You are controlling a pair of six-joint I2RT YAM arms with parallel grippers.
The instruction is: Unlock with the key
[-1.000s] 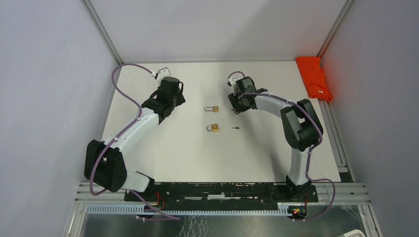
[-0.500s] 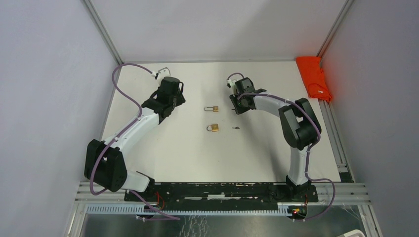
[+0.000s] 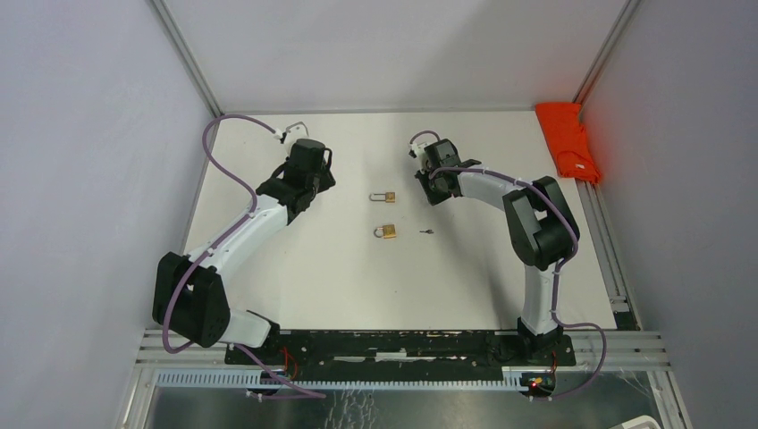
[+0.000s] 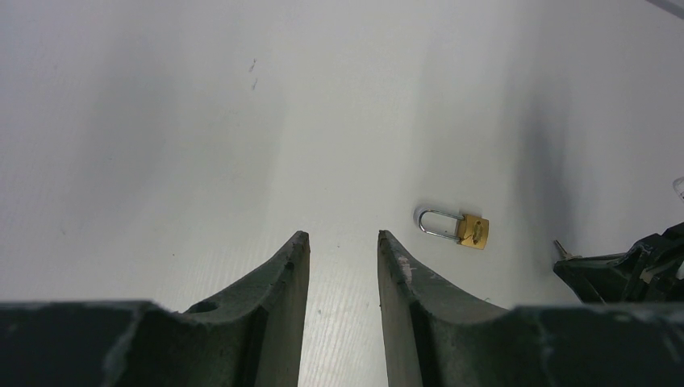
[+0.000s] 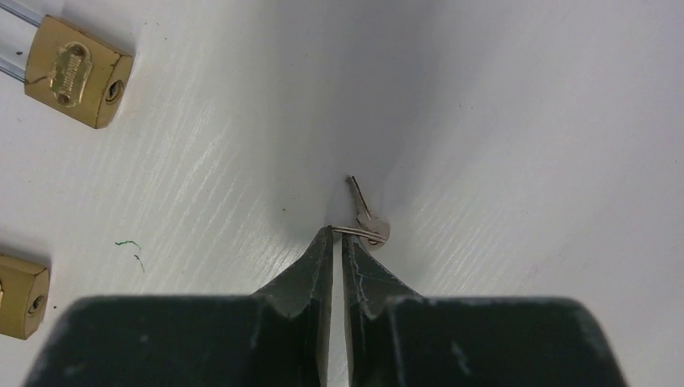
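Note:
Two brass padlocks lie mid-table, the far padlock (image 3: 383, 197) and the near padlock (image 3: 386, 231). In the right wrist view my right gripper (image 5: 337, 232) points down at the table, its fingers drawn almost together on the thin ring of a small silver key (image 5: 364, 211). The key's blade rests on the table, pointing away from the fingertips. Both padlocks show at that view's left edge (image 5: 77, 71), (image 5: 18, 297). My left gripper (image 4: 339, 235) hovers open and holds nothing, to the left of the far padlock (image 4: 460, 226).
A second small key (image 3: 427, 231) lies just right of the near padlock. A red cloth (image 3: 566, 138) sits at the back right corner. Grey walls and metal rails close in the white table on three sides.
My right gripper's jaws have closed from wide apart to nearly together on the key's ring, and its wrist has edged slightly down. The left arm has not moved.

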